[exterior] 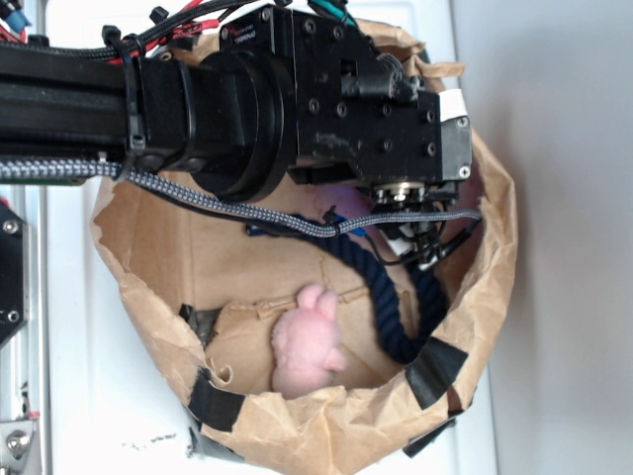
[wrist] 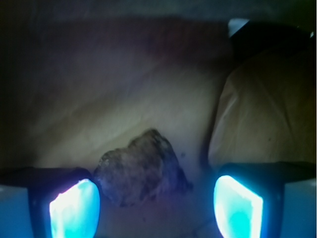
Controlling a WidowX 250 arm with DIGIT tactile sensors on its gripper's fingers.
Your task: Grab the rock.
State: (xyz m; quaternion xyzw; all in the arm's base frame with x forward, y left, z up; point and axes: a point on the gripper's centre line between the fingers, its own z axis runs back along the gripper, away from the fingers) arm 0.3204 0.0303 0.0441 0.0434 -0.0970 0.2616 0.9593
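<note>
Wrist view alone shows rock [wrist: 141,166], between spread end effector [wrist: 156,206] fingers

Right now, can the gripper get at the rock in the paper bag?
Probably yes. In the wrist view the rock lies between the open gripper fingers, nearer the left one, on bare paper with nothing covering it.

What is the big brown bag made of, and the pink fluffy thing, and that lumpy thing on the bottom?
The bag looks like creased brown paper, matte, patched with black tape. The pink toy looks like soft fuzzy plush. The rock looks like rough stone, brown-grey and lumpy, though the wrist view is dim, so that is a guess.
</note>
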